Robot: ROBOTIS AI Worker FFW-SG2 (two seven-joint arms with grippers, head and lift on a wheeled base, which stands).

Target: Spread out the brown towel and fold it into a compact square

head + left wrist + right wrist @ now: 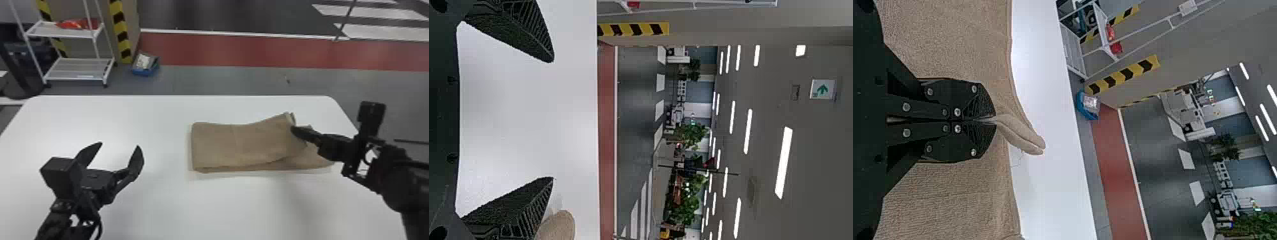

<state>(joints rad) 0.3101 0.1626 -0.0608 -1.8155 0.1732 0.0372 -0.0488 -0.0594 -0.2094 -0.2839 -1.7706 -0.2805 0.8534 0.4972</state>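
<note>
Head view: brown towel lies folded, right of middle on counter; right hand pinches a raised edge, left hand wide. Soft, light, floppy by the look; layers may slip, so grip all near corners.

One sign can be read: a white panel with a green arrow on it, up by the ceiling in the left wrist view. Yellow-and-black hazard stripes serve as warning marks in the head view, where they run up the beige column beyond the desk, toward eleven o'clock. More such stripes show behind the white rack, also toward eleven o'clock. A pale strip on that rack's lower shelf is too small to read. No words or numbers can be made out.
</note>
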